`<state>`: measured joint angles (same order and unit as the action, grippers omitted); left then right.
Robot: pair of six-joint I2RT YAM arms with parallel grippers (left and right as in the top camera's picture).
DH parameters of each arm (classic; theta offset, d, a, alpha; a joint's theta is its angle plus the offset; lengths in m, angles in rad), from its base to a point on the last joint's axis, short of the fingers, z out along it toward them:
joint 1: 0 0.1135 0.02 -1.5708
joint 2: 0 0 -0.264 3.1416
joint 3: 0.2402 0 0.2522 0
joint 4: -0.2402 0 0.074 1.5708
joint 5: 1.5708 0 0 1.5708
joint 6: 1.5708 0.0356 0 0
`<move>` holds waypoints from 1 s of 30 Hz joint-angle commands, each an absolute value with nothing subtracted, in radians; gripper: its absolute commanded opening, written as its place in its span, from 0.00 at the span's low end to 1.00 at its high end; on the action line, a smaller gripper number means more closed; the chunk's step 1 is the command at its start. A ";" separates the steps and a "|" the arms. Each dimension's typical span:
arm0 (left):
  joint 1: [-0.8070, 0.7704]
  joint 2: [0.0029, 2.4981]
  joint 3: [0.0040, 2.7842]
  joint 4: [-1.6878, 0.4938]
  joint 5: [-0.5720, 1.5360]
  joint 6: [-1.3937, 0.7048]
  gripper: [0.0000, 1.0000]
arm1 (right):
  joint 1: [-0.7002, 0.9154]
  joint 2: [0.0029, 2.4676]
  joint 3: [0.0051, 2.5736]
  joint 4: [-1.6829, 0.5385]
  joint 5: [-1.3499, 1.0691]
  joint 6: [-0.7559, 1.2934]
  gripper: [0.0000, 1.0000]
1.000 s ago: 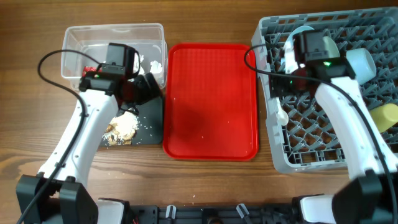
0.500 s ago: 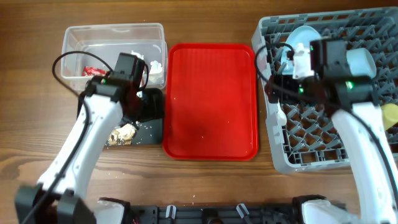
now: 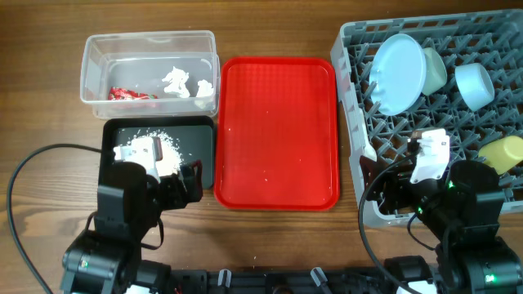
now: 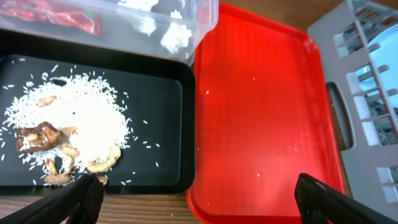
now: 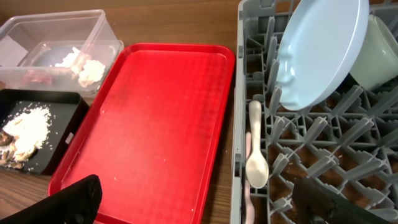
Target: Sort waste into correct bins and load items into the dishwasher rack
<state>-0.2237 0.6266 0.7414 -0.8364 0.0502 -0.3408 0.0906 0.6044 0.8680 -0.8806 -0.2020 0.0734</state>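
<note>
Looks like the wrap-up: the red tray (image 3: 276, 131) sits bare at centre and everything has a home. Up at ten o'clock the tub (image 3: 131, 57) holds the wrapper (image 3: 131, 93) and the tissue (image 3: 176, 80). Just below, at nine, the black tray (image 3: 196, 139) carries the scraps (image 4: 74, 134). Over at three o'clock the rack (image 3: 359, 37) has the plate (image 3: 398, 72) standing on edge with the green bowl (image 3: 437, 69) right against it. The blue bowl (image 3: 474, 84) is at its one o'clock, the cup (image 3: 502, 151) at its three o'clock edge, and the spoon (image 5: 256, 149) lies along its nine o'clock side. Something pale lies under the spoon, maybe the fork, I can't tell. Left claw (image 4: 198, 186) is spread wide with nothing in it, by the black tray's five o'clock corner. Right claw (image 5: 198, 186) is just as wide and empty, by the rack's seven o'clock corner. My read: sorting and loading are done, and the next move calls for little more than parking both arms, perhaps after a check on that fork. A second ago the left arm stretched over the black tray toward the tub and the right reached into the rack beside the plate. Now both have drawn back to six o'clock, leaving bins and dishes uncovered, and the waste and dishes look unmoved.
</note>
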 commanded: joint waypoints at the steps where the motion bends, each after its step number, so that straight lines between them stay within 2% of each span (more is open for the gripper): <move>1: -0.227 0.616 0.736 -0.834 0.051 -0.321 1.00 | 0.088 0.613 0.858 -0.883 -0.204 0.056 1.00; 11: -0.227 0.616 0.736 -0.834 0.051 -0.321 1.00 | 0.088 0.663 0.858 -0.883 -0.204 0.056 1.00; 16: -0.227 0.616 0.736 -0.834 0.051 -0.321 1.00 | 0.089 0.587 0.849 -0.837 -0.173 0.020 1.00; 20: -0.227 0.616 0.736 -0.834 0.051 -0.321 1.00 | 0.089 0.425 0.728 -0.645 -0.174 0.001 1.00; 25: -0.227 0.616 0.736 -0.834 0.051 -0.321 1.00 | 0.089 0.109 0.379 -0.221 -0.216 0.000 1.00; 30: -0.227 0.616 0.736 -0.834 0.051 -0.321 1.00 | 0.089 0.004 0.134 0.053 -0.123 0.004 1.00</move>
<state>-0.2237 0.6186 0.7391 -0.8364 0.0502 -0.3408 0.0906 0.0288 0.2394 -0.0322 -0.1822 0.0093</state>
